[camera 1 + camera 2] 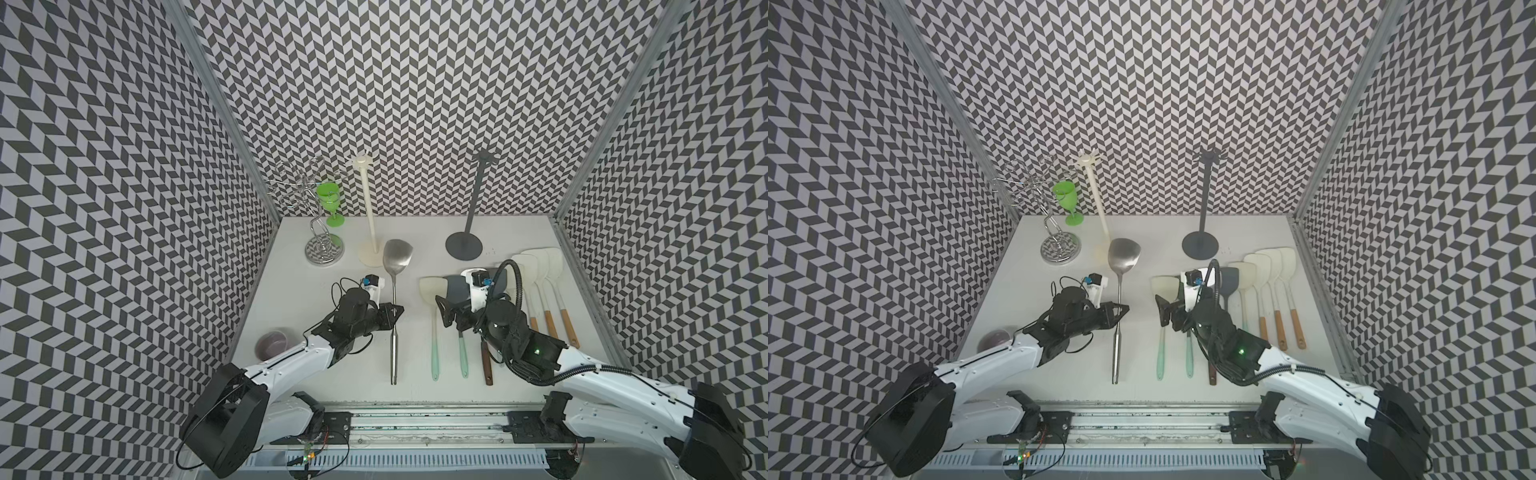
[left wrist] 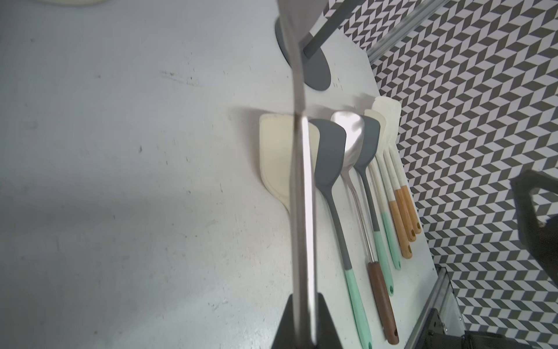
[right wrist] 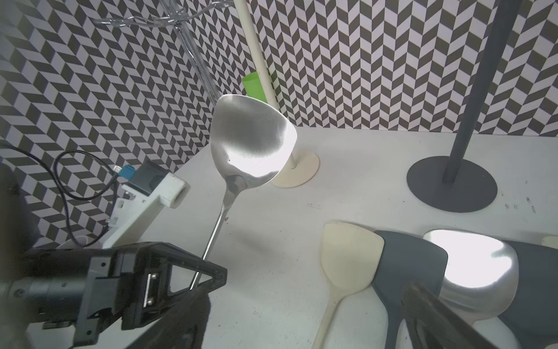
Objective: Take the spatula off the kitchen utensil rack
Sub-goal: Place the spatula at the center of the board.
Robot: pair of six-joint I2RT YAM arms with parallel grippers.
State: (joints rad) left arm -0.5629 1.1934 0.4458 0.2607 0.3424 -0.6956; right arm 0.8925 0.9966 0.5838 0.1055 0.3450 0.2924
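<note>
Spatula [image 1: 397, 254] is gripped mid-handle by the closed left gripper [image 1: 395, 312]; the right gripper [image 1: 453, 318] is spread open, empty. Slippage is risked on the slick steel handle.

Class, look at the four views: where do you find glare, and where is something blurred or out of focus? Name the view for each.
Left wrist view: the steel spatula, clamped in the left gripper, runs close to the lens and is blurred. Right wrist view: glare whitens its blade and also the blade of the lying steel spatula. Both top views: sharp, evenly lit, only soft shadows.
</note>
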